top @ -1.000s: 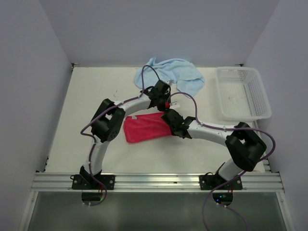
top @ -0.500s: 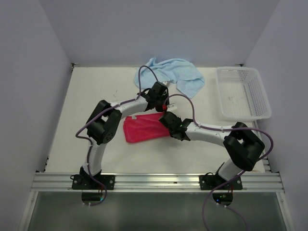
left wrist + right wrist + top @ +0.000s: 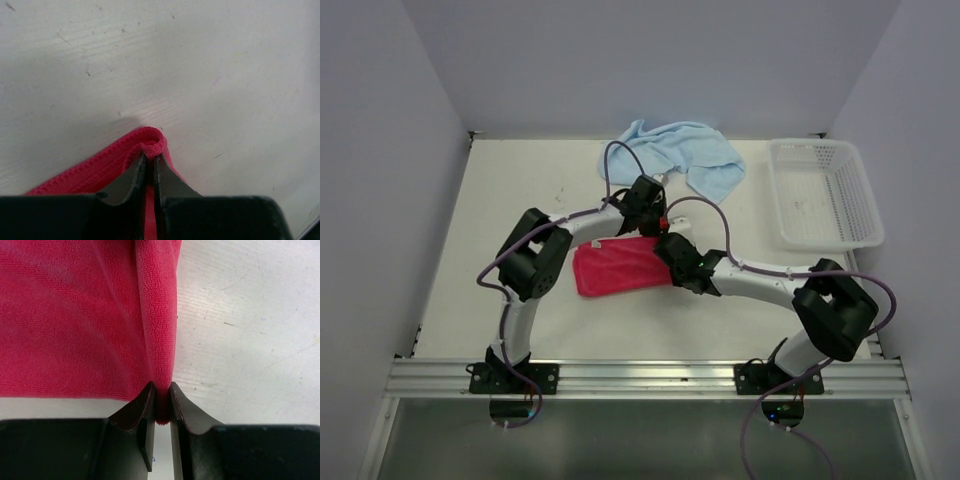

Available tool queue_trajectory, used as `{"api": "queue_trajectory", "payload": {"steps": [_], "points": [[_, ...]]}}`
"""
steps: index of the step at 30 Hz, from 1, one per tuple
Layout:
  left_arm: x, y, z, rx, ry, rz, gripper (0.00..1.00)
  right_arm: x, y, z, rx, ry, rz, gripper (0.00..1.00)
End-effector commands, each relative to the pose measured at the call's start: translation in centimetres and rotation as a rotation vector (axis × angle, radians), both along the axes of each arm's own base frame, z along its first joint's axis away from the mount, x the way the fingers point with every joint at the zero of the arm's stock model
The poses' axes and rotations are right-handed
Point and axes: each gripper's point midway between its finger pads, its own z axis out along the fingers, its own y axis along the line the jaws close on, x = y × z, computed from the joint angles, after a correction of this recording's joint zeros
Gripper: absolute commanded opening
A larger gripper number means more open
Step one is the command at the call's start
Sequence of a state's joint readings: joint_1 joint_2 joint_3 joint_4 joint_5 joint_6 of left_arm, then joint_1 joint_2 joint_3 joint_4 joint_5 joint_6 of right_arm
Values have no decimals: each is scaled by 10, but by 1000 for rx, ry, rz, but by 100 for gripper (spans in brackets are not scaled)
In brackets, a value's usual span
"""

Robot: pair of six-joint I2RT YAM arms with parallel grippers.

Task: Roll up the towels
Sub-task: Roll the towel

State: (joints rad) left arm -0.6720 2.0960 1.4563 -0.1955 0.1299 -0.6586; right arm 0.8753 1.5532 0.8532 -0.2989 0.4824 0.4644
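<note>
Left gripper (image 3: 150, 157) and right gripper (image 3: 161, 392) each pinch the red towel (image 3: 615, 268) edge, which has shifted left with them, so rolling's barely started.

White arm links (image 3: 760, 283), black joints (image 3: 532, 265), purple cables (image 3: 604, 168)

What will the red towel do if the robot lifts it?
Probably flop: the red towel bunches into a soft fold where the right hand pinches it. It likely won't slip, since its fuzzy cloth looks grippy.

Overhead; 2 close-ups on red towel (image 3: 615, 270)
</note>
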Motion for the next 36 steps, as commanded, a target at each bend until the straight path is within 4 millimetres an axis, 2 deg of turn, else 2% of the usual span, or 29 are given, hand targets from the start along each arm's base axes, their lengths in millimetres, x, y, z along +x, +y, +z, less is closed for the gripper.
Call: {"api": "queue_trajectory", "payload": {"steps": [1, 5, 10, 14, 15, 17, 18, 22, 23, 25, 26, 27, 31, 36], "points": [[40, 15, 37, -25, -163, 57, 0, -8, 6, 10, 55, 10, 19, 27], [44, 11, 37, -43, -170, 43, 0, -10, 6, 21, 76, 2, 14, 39], [41, 8, 39, -68, -175, 28, 0, -4, 12, 48, 240, -29, -15, 51], [39, 10, 38, -66, -173, 28, 0, 2, 19, 68, 434, -8, -27, 51], [37, 10, 36, -63, -171, 27, 0, 12, 10, 71, 483, -9, -81, 48], [37, 11, 37, -73, -173, 29, 0, 19, 9, 76, 575, -1, -91, 44], [34, 11, 34, -69, -168, 27, 0, 28, 0, 77, 601, -2, -128, 40], [31, 16, 34, -69, -171, 37, 0, 49, -5, 68, 666, 42, -160, 32], [29, 17, 33, -66, -167, 38, 0, 52, -4, 56, 665, 79, -172, 32], [28, 19, 31, -62, -163, 41, 0, 61, -4, 53, 703, 95, -172, 31], [28, 20, 32, -60, -166, 44, 0, 63, -5, 42, 696, 122, -180, 31], [27, 21, 31, -56, -164, 46, 0, 65, -6, 38, 694, 129, -181, 31], [27, 23, 32, -55, -167, 50, 0, 64, -6, 20, 677, 177, -177, 33], [27, 25, 31, -45, -171, 57, 0, 61, 1, 15, 727, 190, -155, 37]]}}
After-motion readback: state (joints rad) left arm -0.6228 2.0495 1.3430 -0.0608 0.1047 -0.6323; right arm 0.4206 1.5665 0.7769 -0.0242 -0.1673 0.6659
